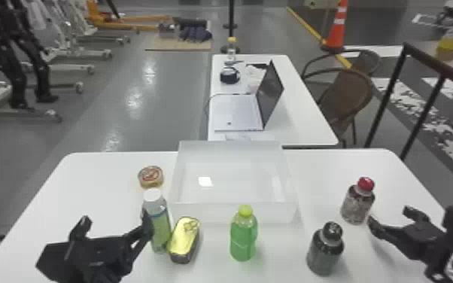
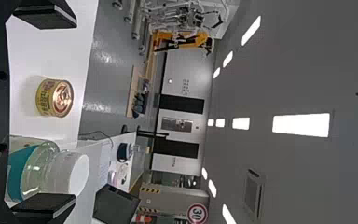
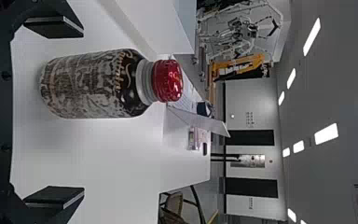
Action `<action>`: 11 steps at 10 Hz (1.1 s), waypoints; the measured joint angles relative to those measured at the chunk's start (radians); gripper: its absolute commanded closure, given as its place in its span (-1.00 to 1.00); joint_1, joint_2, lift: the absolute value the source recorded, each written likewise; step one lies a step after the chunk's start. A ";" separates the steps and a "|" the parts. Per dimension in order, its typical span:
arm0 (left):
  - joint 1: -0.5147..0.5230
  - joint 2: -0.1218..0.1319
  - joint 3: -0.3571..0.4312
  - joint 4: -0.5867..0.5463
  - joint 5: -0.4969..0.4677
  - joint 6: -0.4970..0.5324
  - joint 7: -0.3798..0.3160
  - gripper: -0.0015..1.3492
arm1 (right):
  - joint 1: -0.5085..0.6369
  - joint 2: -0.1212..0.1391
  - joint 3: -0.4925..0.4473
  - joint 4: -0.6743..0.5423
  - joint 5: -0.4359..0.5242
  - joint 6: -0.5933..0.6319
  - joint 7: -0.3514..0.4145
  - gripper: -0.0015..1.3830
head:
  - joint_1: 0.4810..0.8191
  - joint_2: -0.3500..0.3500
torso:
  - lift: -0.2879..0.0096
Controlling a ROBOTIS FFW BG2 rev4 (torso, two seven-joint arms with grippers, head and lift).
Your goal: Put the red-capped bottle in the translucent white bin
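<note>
The red-capped bottle stands upright on the table's right side, just beyond my right gripper. In the right wrist view the bottle lies ahead between the spread fingers of my right gripper, nearer one finger and held by neither. The translucent white bin sits mid-table, left of that bottle. My left gripper is parked at the table's left, open, one finger beside the white-capped bottle; in the left wrist view my left gripper has its fingers wide apart.
A dark-capped bottle stands left of my right gripper. A green bottle is in front of the bin. A yellow tin and a round can are on the left. Beyond the bin, a second table holds a laptop.
</note>
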 measured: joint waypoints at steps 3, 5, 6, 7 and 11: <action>-0.001 0.001 0.000 0.000 0.003 0.000 0.000 -1.00 | -0.058 0.000 0.011 0.047 0.039 -0.023 0.014 -0.84 | -0.60 0.00 | 0.26; 0.000 0.002 0.000 0.000 0.005 -0.002 0.000 -1.00 | -0.084 -0.001 0.024 0.079 0.044 -0.020 0.022 -0.84 | -0.60 0.00 | 0.26; 0.000 0.002 0.000 0.000 0.006 -0.002 0.000 -1.00 | -0.101 -0.002 0.037 0.099 0.046 -0.016 0.025 -0.85 | -0.60 0.00 | 0.26; 0.000 0.003 -0.001 0.003 0.009 -0.002 0.000 -1.00 | -0.121 -0.003 0.044 0.123 0.056 -0.017 0.025 -0.85 | -0.60 0.00 | 0.26; -0.003 0.004 -0.010 0.018 0.027 -0.007 0.000 -1.00 | -0.181 -0.005 0.045 0.190 0.133 -0.025 0.014 -0.85 | -0.60 0.00 | 0.26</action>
